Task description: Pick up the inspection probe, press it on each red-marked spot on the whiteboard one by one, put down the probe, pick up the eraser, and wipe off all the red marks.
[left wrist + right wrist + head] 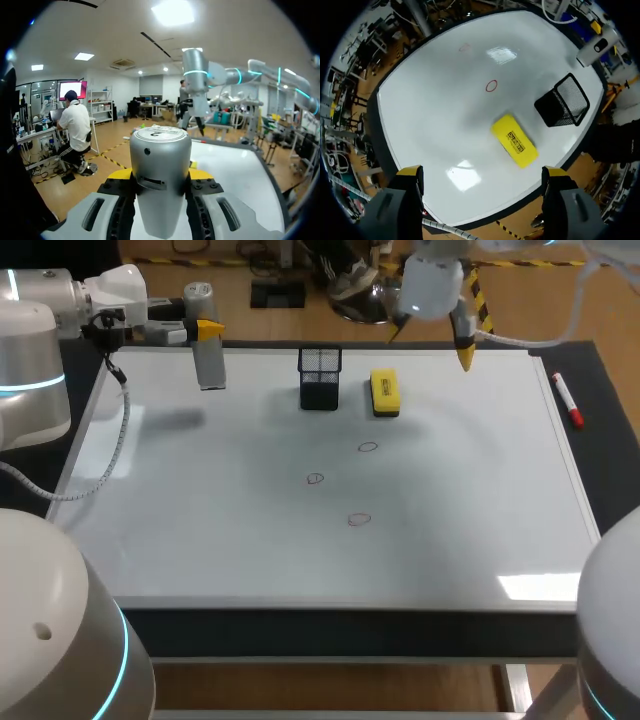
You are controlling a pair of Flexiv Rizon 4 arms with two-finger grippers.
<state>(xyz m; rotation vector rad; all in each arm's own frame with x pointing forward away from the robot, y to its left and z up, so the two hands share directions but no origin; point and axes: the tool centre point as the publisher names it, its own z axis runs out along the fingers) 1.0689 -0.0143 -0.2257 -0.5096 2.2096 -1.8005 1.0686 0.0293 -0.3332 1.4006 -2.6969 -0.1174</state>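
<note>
My left gripper (207,331) is shut on the grey cylindrical inspection probe (209,366), holding it upright over the whiteboard's (200,530) far left corner. In the left wrist view the probe (160,180) stands between the yellow-tipped fingers (120,174). Three small red circles (368,448), (315,478), (359,519) are drawn near the board's middle. The yellow eraser (384,392) lies at the far edge. My right gripper (432,340) hangs open above the far edge, to the right of the eraser. Below its spread fingers in the right wrist view lie the eraser (515,141) and a red circle (491,85).
A black mesh holder (320,377) stands just left of the eraser, and also shows in the right wrist view (562,100). A red marker pen (567,400) lies off the board's right edge on the dark table.
</note>
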